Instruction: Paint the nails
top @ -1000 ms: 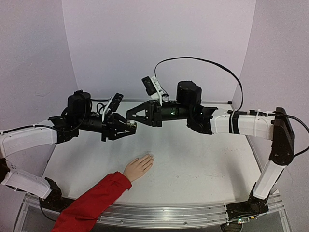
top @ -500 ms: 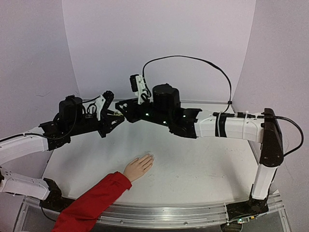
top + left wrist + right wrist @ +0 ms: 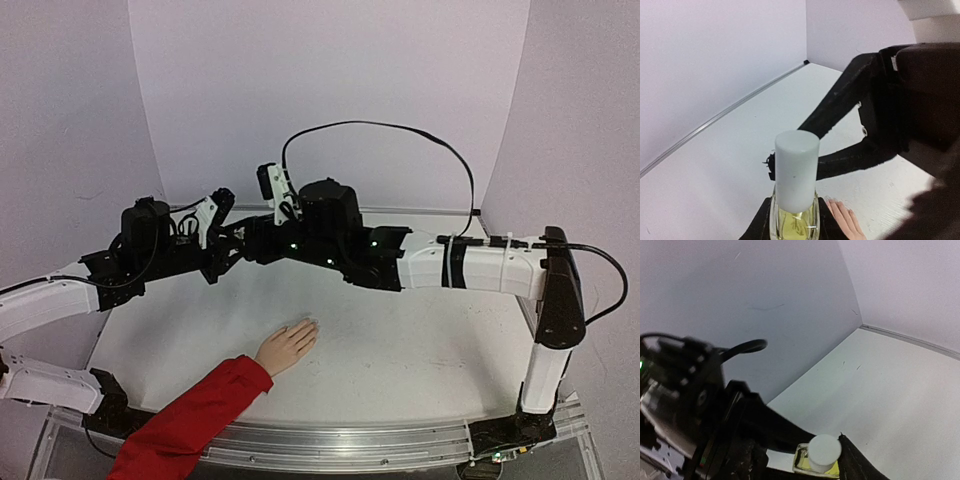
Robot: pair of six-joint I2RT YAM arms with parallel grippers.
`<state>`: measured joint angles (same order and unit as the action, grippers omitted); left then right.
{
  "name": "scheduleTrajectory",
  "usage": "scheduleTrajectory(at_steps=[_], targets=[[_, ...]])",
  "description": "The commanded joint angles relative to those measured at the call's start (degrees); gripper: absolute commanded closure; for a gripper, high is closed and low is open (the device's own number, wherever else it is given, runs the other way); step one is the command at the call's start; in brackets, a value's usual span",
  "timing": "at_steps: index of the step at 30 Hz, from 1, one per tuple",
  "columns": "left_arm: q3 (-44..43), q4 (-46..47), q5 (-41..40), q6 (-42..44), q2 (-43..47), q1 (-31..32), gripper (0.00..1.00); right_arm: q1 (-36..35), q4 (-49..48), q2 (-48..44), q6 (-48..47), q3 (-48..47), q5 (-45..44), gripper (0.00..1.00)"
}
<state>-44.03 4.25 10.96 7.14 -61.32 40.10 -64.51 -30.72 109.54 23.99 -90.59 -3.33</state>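
The peach hand with a red sleeve lies flat on the table, and its pale nails point to the far right. My left gripper is shut on a small yellow-green bottle with a white cap, held above the table at the back left. My right gripper stands open, with its black fingers on either side of the cap. In the top view both grippers meet and hide the bottle. The hand shows below the bottle in the left wrist view.
Pale purple walls close the table at the back and on both sides. A black cable loops above the right arm. A metal rail runs along the near edge.
Both arms have swung left. My right gripper was shut and now stands open around the bottle's cap. The hand has stayed still.
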Motion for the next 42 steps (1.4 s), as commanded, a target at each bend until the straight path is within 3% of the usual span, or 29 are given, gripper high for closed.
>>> scheduleTrajectory(at_steps=[1,4,9,11,15,18,29,35,39,42], targets=[[-3.54,6.41,6.90,-0.75,-0.83,-0.33,1.00,3.08,-0.68,-9.33,-4.46,5.28,18.46,0.31],[-4.18,6.39,13.32,-0.98,-1.66,-0.30,1.00,6.42,-1.67,-13.45,-5.17,9.89,25.45,0.19],[-5.78,6.41,30.32,-2.74,-4.22,-0.35,1.00,9.48,-3.77,-17.12,-6.34,14.70,36.32,0.17],[-6.99,6.38,37.36,-4.10,-5.91,-0.36,1.00,9.58,-4.26,-17.56,-7.18,15.27,39.84,0.23],[-9.23,6.38,48.50,-6.57,-9.71,-0.32,1.00,9.58,-6.21,-17.47,-7.40,15.42,42.78,0.45],[-9.91,6.38,51.37,-6.61,-10.82,-0.28,1.00,9.62,-7.22,-16.24,-7.22,14.45,45.54,0.49],[-9.54,6.39,51.40,-6.61,-10.35,-0.28,1.00,9.62,-9.77,-11.88,-5.58,11.35,49.12,0.78],[-9.07,6.40,48.09,-6.54,-9.21,-0.28,1.00,9.58,-9.76,-11.10,-5.47,10.82,47.31,1.00],[-7.35,6.38,33.78,-5.23,-6.65,-0.28,1.00,9.44,-9.45,-11.66,-4.94,12.31,39.47,1.00],[-5.30,6.32,16.64,-2.81,-4.07,-0.28,1.00,6.97,-5.16,-11.45,-4.64,11.83,21.07,1.00]])
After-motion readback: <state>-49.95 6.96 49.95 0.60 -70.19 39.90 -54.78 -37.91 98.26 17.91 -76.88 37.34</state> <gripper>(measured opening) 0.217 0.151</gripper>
